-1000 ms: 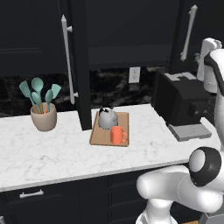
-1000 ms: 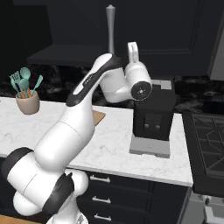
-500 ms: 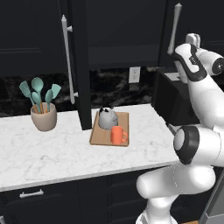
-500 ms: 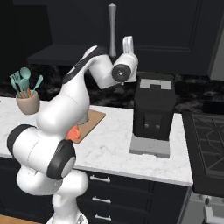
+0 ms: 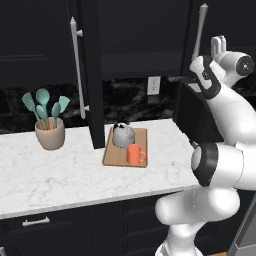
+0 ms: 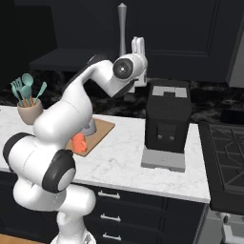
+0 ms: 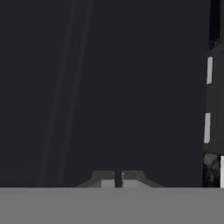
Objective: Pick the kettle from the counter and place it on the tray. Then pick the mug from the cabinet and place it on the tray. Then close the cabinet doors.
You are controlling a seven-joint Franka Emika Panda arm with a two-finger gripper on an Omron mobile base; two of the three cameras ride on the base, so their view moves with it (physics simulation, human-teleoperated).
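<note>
Arm swung left toward cabinet door [image 6: 181,33]; gripper [image 6: 138,44] fingers together, holding nothing

Two cams sit behind the arm, one off to each side, both angled down and forward over the same long white marble-veined counter [image 5: 60,175] and flat light-brown wooden tray [image 6: 102,129]. The hand cam sits right up against a flat black cabinet door [image 7: 131,87], facing it.
</note>
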